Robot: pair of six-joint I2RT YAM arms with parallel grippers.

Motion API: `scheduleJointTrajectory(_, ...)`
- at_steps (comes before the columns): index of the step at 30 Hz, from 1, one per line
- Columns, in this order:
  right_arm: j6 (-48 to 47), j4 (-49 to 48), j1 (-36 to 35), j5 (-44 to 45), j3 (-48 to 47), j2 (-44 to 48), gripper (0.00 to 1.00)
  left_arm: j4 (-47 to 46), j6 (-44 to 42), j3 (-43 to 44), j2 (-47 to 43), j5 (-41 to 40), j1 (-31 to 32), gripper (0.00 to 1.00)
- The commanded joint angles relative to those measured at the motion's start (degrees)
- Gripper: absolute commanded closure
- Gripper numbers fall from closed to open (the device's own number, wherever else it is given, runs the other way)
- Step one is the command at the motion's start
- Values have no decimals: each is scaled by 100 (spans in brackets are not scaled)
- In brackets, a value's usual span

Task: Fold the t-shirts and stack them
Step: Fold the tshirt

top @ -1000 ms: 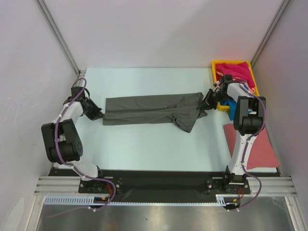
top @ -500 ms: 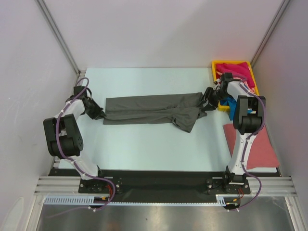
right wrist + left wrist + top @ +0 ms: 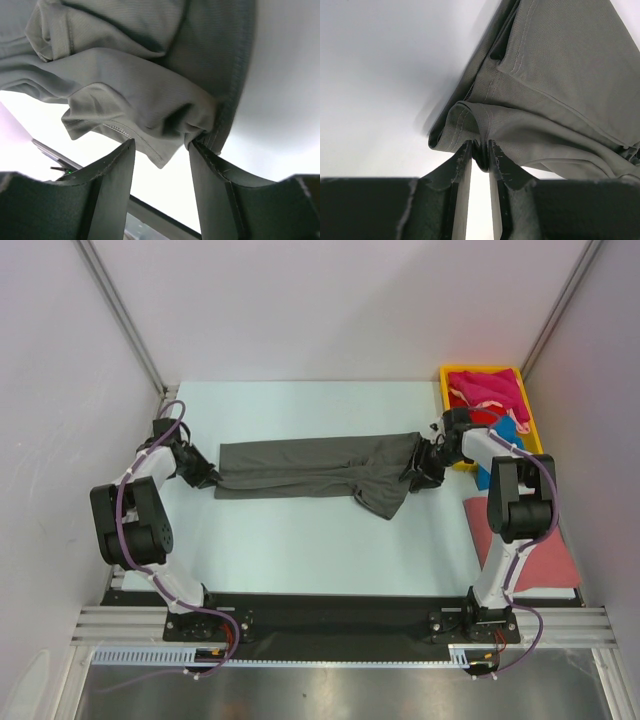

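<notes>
A pale bench (image 3: 300,540) carries a dark grey t-shirt (image 3: 310,468), which lies in a long band across the middle, folded lengthwise. One loose flap sags toward the near edge at its right end. At the bench's right near corner a salmon-pink t-shirt (image 3: 545,555) lies flat, partly behind the right arm's upright link.

In the far right corner stands a yellow tray (image 3: 444,388). A magenta t-shirt (image 3: 490,385) is heaped in it, a red t-shirt (image 3: 472,406) shows beneath that, and a scrap of bright blue t-shirt (image 3: 521,426) peeks out at the tray's near side.

Both arms reach low to opposite ends of the grey band. The right gripper (image 3: 162,147) sits at the right end beside the tray. Its jaws are parted wide around a bunched corner of grey cloth that brushes one finger and hangs free of the other, so nothing is clamped.

The left gripper (image 3: 480,150) sits at the left end. Its jaws are only a narrow slit apart, with a rolled fold of the stitched hem lodged between the tips. The wrist view does not show whether that fold is pinched or merely resting there.
</notes>
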State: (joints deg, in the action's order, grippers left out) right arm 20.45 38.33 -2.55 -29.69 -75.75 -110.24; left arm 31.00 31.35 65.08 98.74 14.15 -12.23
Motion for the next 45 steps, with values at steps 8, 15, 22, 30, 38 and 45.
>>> scheduleJointTrajectory(8,-637,-28,-36,1561,-229,608,45,11,-244,119,-74,105,28,74)
scheduleJointTrajectory(15,-535,115,-220,987,-187,617,49,20,-288,5,-127,114,36,74)
scheduleJointTrajectory(22,-14,-484,-361,535,394,627,63,-16,-270,-48,-188,158,28,74)
scheduleJointTrajectory(30,29,-835,-325,342,613,318,60,20,-305,-39,-197,158,28,74)
scheduleJointTrajectory(38,73,-897,-308,412,762,274,58,11,-305,-48,-206,193,28,74)
scheduleJointTrajectory(45,109,-880,-308,298,623,125,64,-50,-296,-65,-171,237,28,74)
